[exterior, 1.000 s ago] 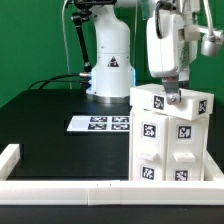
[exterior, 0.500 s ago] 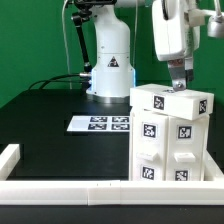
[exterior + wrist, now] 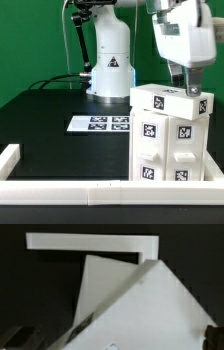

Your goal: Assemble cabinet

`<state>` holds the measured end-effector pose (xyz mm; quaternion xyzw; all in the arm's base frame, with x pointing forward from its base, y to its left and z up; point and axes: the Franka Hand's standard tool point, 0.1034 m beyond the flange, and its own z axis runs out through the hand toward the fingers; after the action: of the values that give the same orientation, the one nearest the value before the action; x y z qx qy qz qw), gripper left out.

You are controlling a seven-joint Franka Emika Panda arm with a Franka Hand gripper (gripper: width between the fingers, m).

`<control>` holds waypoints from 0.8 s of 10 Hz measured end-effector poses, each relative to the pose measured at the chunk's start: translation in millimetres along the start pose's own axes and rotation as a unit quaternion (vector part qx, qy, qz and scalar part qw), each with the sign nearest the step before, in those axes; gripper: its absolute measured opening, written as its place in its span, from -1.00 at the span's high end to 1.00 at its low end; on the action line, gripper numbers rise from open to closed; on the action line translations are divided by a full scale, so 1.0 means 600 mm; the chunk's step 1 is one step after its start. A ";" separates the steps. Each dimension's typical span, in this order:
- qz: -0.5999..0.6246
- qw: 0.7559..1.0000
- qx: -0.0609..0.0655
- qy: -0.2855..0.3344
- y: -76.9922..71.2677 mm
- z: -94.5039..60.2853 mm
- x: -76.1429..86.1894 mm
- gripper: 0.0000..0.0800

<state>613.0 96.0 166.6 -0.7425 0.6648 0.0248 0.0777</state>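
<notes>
While the claw (image 3: 191, 88) touches its top, closure unclear, cabinet (image 3: 172, 135) stands upright, long axis vertical.

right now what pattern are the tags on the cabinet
Black-and-white square markers on the white cabinet, clearest in the exterior view.

exterior: front, level, wide, faces arm | wrist: close, looks down | shared: cabinet (image 3: 172, 135) (image 3: 150, 308)

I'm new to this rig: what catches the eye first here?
The tall white cabinet, covered in black-and-white tags, stands at the exterior view's right near the low white border rail. The gripper hangs right at its top edge. The flat marker board lies on the black table behind.
</notes>
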 end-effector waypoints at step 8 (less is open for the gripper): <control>-0.434 0.900 -0.028 0.002 -0.016 -0.004 0.000 -0.99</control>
<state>622.2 96.8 169.6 -0.9595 0.2756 0.0054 0.0584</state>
